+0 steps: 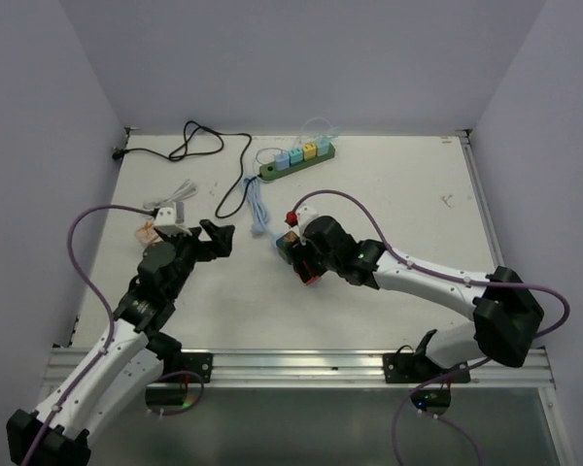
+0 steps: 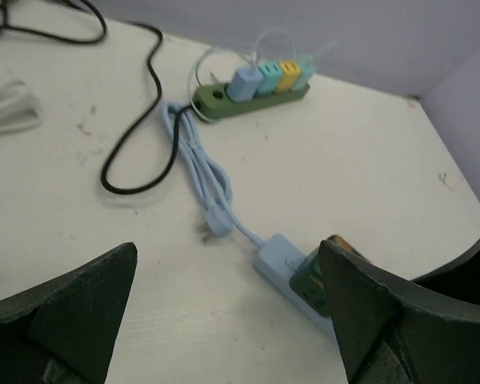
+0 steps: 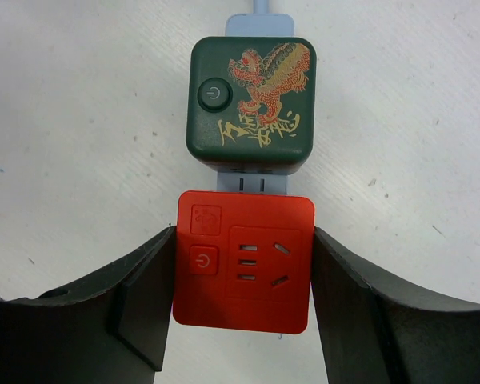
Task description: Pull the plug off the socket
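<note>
The dark green power strip (image 1: 269, 172) lies at the back of the table with several coloured plugs (image 1: 303, 152) in a row; it also shows in the left wrist view (image 2: 212, 98). My right gripper (image 3: 244, 312) is far from it, at mid-table. It is shut on a red cube plug (image 3: 244, 264) that sits on a light blue strip (image 3: 258, 24), next to a dark green cube plug (image 3: 250, 96). My left gripper (image 2: 228, 312) is open and empty above the table, left of the light blue strip (image 2: 278, 258).
A black cord (image 1: 199, 146) loops across the back left. A coiled light blue cord (image 1: 257, 209) lies between the two strips. A white object (image 1: 175, 199) sits at the left, near my left arm. Walls enclose the table on three sides.
</note>
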